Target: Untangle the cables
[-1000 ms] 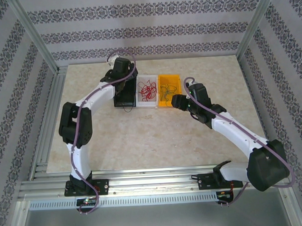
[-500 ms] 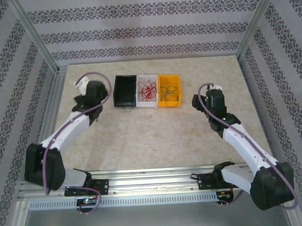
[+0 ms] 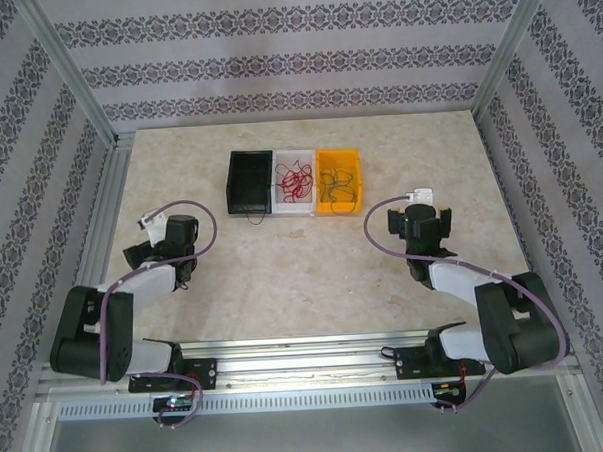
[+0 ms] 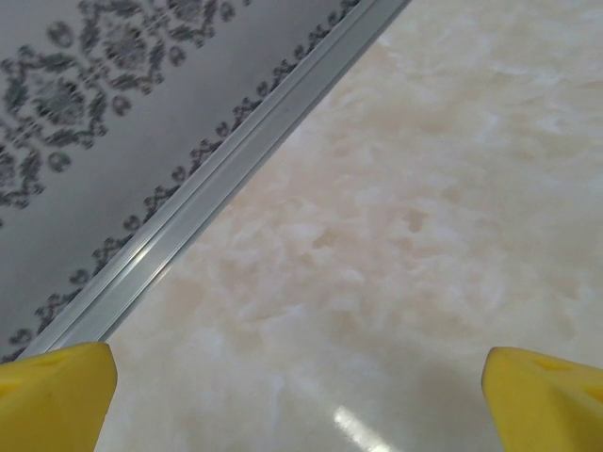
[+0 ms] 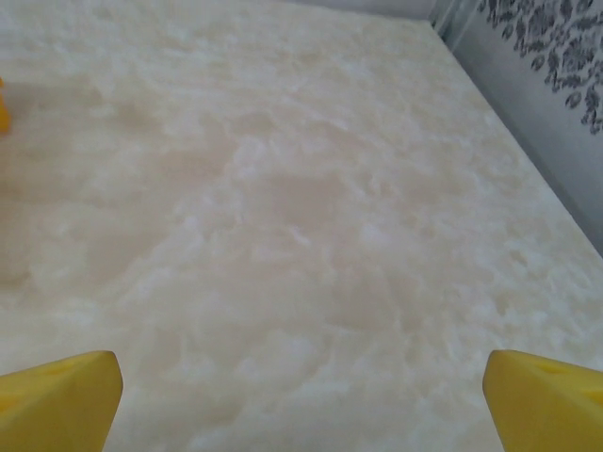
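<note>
The cables lie sorted in three small bins at the back middle of the table. Red cables [image 3: 295, 179] fill the white bin [image 3: 284, 208], and blue-green cables [image 3: 340, 187] sit in the orange bin [image 3: 324, 160]. A thin black cable end [image 3: 253, 218] pokes out in front of the black bin [image 3: 236, 181]. My left gripper [image 3: 161, 260] hangs open over bare table near the left rail, far from the bins. My right gripper [image 3: 419, 231] is open too, low over the table on the right. Both pairs of yellow fingertips [image 4: 57, 395] [image 5: 57, 400] stand wide apart with nothing between them.
An aluminium rail [image 4: 217, 179] runs along the table's left edge, close to my left gripper [image 4: 301, 405]. The patterned wall [image 5: 556, 47] borders the table to the right of my right gripper [image 5: 301, 405]. Both arms are folded back toward the near edge.
Both arms have pulled back from the bins toward the near edge of the table and folded low. The right gripper's jaws have opened wider.
</note>
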### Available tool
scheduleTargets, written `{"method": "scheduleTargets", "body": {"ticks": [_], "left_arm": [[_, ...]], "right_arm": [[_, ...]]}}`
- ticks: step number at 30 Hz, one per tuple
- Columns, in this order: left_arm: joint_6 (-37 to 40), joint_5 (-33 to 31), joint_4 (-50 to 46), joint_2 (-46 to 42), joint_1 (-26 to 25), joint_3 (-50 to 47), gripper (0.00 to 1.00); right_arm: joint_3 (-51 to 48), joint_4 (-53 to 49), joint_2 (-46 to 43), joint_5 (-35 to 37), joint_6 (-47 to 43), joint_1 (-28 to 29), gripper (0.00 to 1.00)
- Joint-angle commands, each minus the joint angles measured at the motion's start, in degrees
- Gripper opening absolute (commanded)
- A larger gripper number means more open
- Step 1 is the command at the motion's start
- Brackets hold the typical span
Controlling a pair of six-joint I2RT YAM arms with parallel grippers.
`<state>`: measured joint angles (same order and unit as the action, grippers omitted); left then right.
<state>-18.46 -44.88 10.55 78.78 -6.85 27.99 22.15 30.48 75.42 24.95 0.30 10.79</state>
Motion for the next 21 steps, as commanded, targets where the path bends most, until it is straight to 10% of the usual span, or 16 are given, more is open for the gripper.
{"method": "scheduleTargets", "body": {"ticks": [1, 8, 21], "left_arm": [[10.19, 2.5, 18.5, 3.72, 0.71, 0.73, 0.99], [13.9, 13.26, 19.82, 8.55, 2.32, 4.53, 0.99], [15.56, 29.82, 38.45, 8.26, 4.61, -4.92, 1.0]], "right_arm": [[-1.37, 17.1, 4.14, -5.92, -1.73, -2.68, 0.98], [-1.2, 23.6, 11.65, -20.19, 2.3, -9.82, 0.98], [-0.31, 21.21, 11.19, -21.52, 1.8, -9.94, 0.98]]}}
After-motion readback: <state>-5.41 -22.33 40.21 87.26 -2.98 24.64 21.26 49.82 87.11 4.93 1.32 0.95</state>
